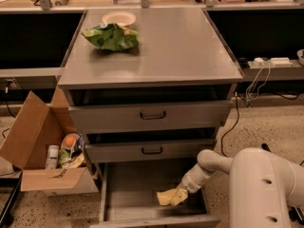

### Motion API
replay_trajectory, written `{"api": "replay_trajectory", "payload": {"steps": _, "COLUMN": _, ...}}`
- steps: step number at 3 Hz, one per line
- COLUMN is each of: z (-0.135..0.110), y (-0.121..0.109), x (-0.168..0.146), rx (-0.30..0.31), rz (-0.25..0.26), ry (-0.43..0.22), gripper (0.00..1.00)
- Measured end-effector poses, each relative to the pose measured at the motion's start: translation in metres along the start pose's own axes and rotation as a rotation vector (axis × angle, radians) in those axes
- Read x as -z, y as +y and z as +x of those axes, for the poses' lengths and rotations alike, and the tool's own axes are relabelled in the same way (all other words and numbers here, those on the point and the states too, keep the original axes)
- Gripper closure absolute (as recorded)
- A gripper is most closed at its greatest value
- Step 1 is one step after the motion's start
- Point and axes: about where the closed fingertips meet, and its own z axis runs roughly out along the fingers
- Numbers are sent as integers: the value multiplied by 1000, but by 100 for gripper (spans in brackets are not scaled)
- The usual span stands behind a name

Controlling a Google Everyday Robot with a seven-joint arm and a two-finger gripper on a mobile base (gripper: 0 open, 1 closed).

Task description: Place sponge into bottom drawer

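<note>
The pale yellow sponge [167, 197] is inside the open bottom drawer [129, 194] of the grey cabinet, at its right side, low over or on the drawer floor. My gripper [179, 194] reaches down into the drawer from the right on the white arm [211, 164] and is at the sponge's right end, touching it. The two upper drawers with black handles [153, 115] are slightly open.
A green foil snack bag [112, 36] and a white bowl [118, 18] lie on the cabinet top. An open cardboard box [45, 151] with cans and packets stands on the floor left of the cabinet. Cables [251, 84] hang at the right.
</note>
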Motion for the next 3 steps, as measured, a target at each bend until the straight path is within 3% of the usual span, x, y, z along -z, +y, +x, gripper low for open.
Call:
{"api": "replay_trajectory", "payload": {"steps": 2, "z": -10, "y": -12, "x": -10, "rx": 59, "rz": 69, "ry": -84, "gripper": 100}}
{"api": "replay_trajectory", "payload": {"steps": 3, "z": -14, "y": -20, "x": -21, "rx": 70, "rz": 73, "ry": -94, "gripper": 100}}
